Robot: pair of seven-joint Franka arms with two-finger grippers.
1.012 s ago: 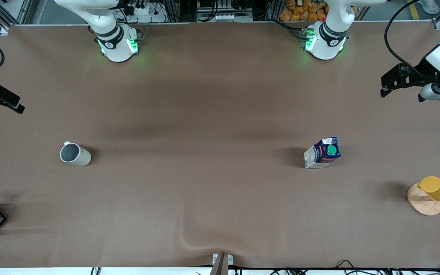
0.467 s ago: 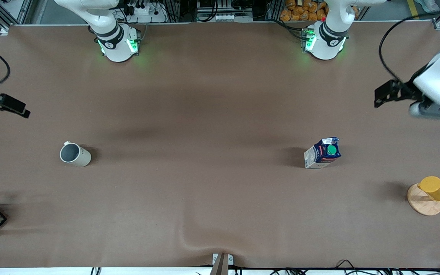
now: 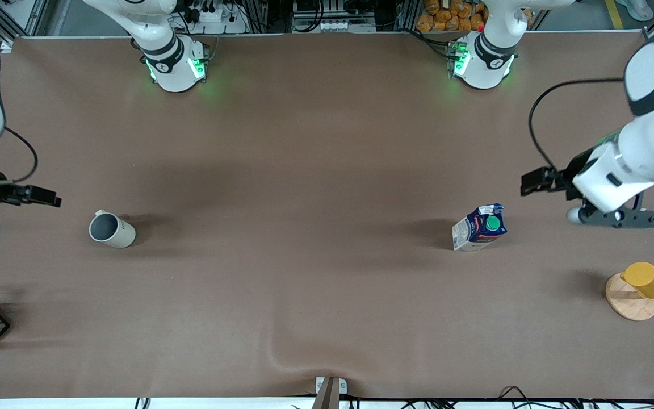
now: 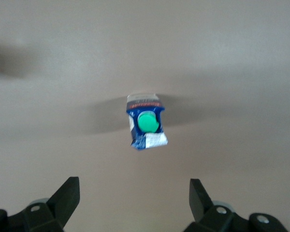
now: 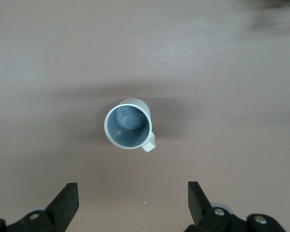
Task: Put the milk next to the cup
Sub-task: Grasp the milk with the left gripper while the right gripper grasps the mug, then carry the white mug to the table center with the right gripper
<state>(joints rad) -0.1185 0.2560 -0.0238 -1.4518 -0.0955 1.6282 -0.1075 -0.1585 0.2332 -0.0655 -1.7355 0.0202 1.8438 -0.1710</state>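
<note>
Front view: your milk (image 3: 479, 227) stands untouched toward the left arm's end of the surface, well apart from the cup (image 3: 111, 229).

Left wrist view: left tool (image 4: 134, 203) spread wide, empty, above the milk.

Right wrist view: right tool (image 5: 133, 203) likewise, above the cup.

Everything remains to do.

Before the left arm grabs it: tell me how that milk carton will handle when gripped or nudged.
The milk carton stands upright, taller than its base, so a high sideways nudge would probably tip it. Its flat sides look like paperboard and may dent under a hard squeeze. The sloped top and round green cap suggest gripping lower.
</note>
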